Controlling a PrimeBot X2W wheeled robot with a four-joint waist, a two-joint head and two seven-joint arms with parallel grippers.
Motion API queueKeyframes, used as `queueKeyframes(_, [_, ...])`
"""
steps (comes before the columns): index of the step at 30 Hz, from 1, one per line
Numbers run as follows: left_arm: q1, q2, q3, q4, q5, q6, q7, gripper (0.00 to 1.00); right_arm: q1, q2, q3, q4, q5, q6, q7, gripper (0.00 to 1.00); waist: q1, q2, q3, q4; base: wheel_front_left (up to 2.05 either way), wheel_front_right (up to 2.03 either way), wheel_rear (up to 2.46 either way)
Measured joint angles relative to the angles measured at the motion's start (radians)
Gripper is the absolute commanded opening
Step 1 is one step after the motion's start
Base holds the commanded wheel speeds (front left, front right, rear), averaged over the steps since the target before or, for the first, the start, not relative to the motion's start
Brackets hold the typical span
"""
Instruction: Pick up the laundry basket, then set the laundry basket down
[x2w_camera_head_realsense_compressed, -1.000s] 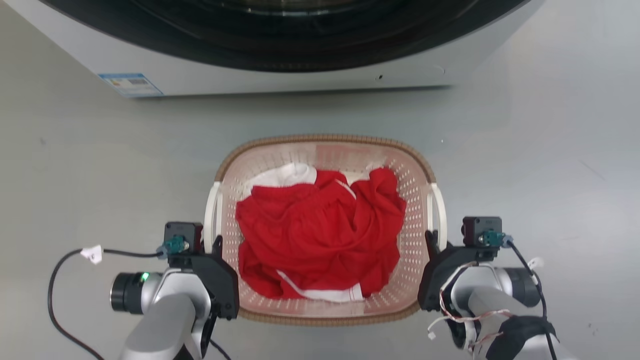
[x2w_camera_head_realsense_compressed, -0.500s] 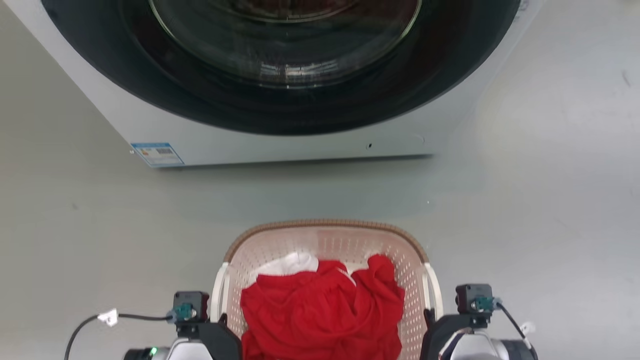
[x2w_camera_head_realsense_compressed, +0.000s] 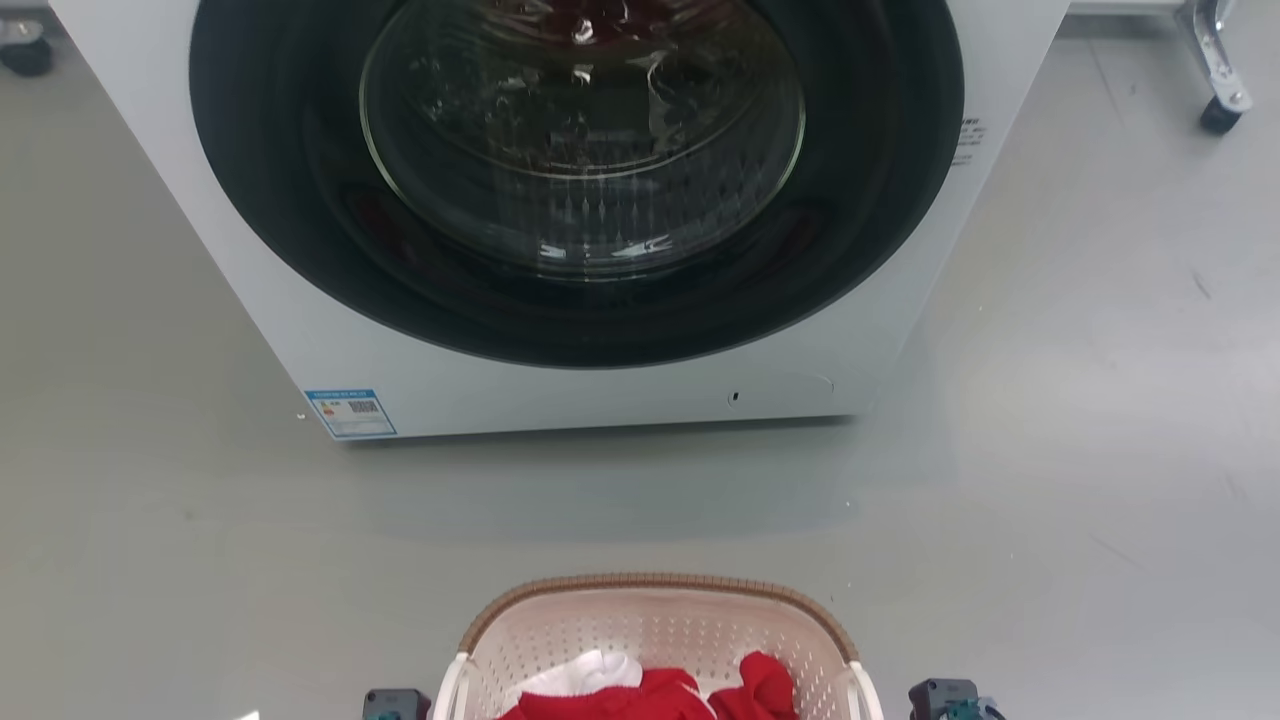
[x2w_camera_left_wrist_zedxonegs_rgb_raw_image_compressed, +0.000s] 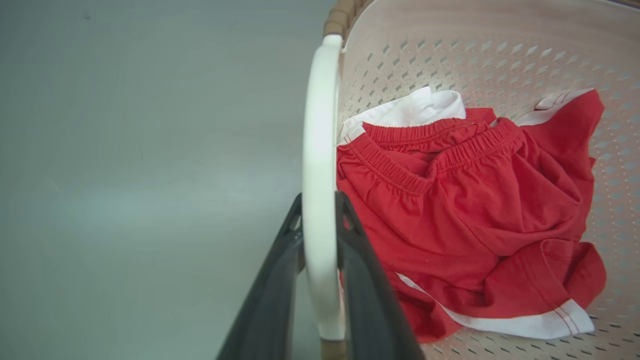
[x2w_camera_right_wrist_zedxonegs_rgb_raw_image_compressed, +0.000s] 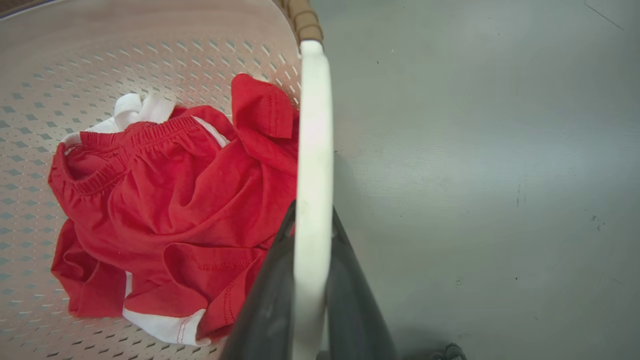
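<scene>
You've got L gripper (x2w_camera_left_wrist_zedxonegs_rgb_raw_image_compressed: 320, 202) pinching the left handle (x2w_camera_left_wrist_zedxonegs_rgb_raw_image_compressed: 320, 140) & R gripper (x2w_camera_right_wrist_zedxonegs_rgb_raw_image_compressed: 312, 212) pinching the right handle (x2w_camera_right_wrist_zedxonegs_rgb_raw_image_compressed: 315, 125). The laundry basket (x2w_camera_head_realsense_compressed: 655, 582) is in front of the washer (x2w_camera_head_realsense_compressed: 600, 395), not touching it, w/ red clothes (x2w_camera_left_wrist_zedxonegs_rgb_raw_image_compressed: 465, 200) inside.

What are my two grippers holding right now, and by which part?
The laundry basket, by its white side handles: the left gripper is shut on the left handle, the right gripper on the right handle.
</scene>
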Motion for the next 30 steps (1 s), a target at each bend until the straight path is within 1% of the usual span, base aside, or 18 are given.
queueKeyframes(13, [0.077,0.010,-0.053,-0.022,-0.055,0.019,0.030,0.00,0.067,-0.002,0.041,-0.006,0.058,0.000,0.036,0.00,0.0001,0.0001,-0.095,-0.003,0.00,0.00,0.00])
queueKeyframes(20, [0.098,0.011,-0.072,-0.037,-0.081,0.034,0.039,0.00,0.076,-0.003,0.056,0.003,0.076,0.000,0.036,0.00,0.0001,0.0000,-0.130,0.000,0.00,0.00,0.00])
queueKeyframes(24, [0.109,0.012,-0.084,-0.038,-0.108,0.035,0.039,0.00,0.088,-0.003,0.066,0.006,0.085,0.000,0.044,0.00,0.0001,0.0001,-0.149,0.003,0.00,0.00,0.00])
queueKeyframes(28, [0.117,0.012,-0.092,-0.038,-0.112,0.036,0.040,0.00,0.091,-0.003,0.073,0.010,0.092,0.000,0.044,0.00,0.0001,0.0001,-0.161,0.005,0.00,0.00,0.00])
queueKeyframes(30, [0.117,0.012,-0.096,-0.039,-0.114,0.043,0.040,0.00,0.091,-0.003,0.077,0.011,0.095,0.000,0.044,0.00,0.0001,0.0001,-0.167,0.006,0.00,0.00,0.00])
